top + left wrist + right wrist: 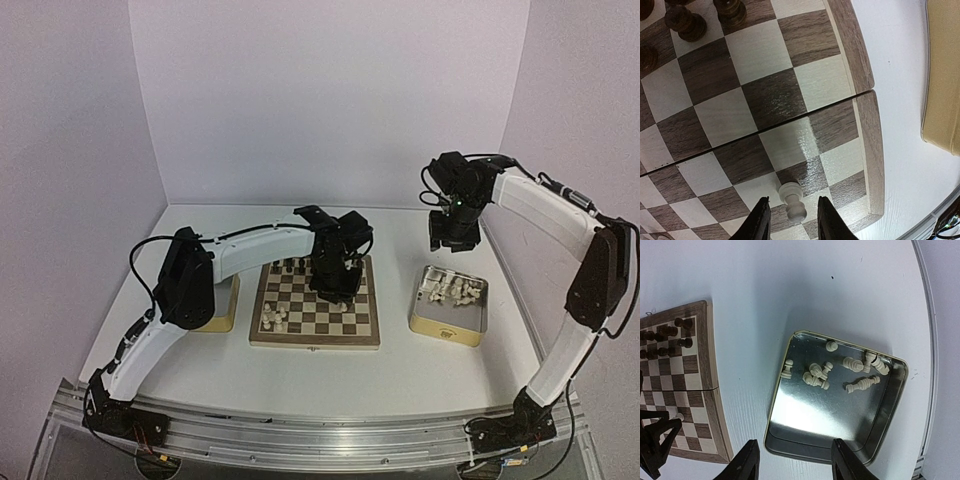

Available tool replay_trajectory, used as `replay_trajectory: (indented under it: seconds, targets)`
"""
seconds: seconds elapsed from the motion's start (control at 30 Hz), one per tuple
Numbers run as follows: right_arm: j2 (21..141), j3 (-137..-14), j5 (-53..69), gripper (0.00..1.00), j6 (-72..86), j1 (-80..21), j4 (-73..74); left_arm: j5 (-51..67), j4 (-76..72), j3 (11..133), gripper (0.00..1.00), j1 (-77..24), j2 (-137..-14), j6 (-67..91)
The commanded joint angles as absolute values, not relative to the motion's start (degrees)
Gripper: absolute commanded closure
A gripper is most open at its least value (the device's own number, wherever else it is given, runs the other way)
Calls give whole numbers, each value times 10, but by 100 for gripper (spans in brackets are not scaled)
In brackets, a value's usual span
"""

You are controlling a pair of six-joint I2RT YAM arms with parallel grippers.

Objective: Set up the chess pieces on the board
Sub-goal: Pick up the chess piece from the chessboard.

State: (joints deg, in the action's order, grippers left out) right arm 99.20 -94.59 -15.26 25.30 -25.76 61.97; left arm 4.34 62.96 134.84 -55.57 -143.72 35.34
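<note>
Since chess pieces (815, 376) lie in the tin (805, 427), the right claw (795, 441) hovers open above; the left claw (793, 198), open, straddles a pawn (793, 201).

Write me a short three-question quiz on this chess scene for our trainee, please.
1. True or false: the right-hand tin is empty.
2. What stands between the jaws of the left gripper? A) a cream pawn B) a dark rook C) nothing
3. Which gripper hangs over that tin?
Key: 1 false, cream pieces lie in it; 2 A; 3 the right gripper.
</note>
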Motion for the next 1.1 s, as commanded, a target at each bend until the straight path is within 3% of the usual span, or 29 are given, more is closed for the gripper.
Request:
replay_trajectory:
  seconds: [0.0, 0.53, 0.77, 0.87, 1.07]
  targets:
    - [1000, -963, -146, 52, 249, -259, 622, 43, 622, 1381, 70, -558, -1447, 338]
    - [1015, -979, -140, 53, 246, -258, 622, 49, 633, 1384, 79, -558, -1456, 330]
    - [1016, -980, -141, 53, 245, -259, 621, 48, 632, 1384, 90, -558, -1455, 330]
    - [1018, -983, -140, 53, 244, -259, 621, 45, 635, 1387, 99, -558, -1452, 332]
    - [1019, -985, -135, 53, 243, -259, 621, 11, 653, 1369, 100, -557, -1414, 343]
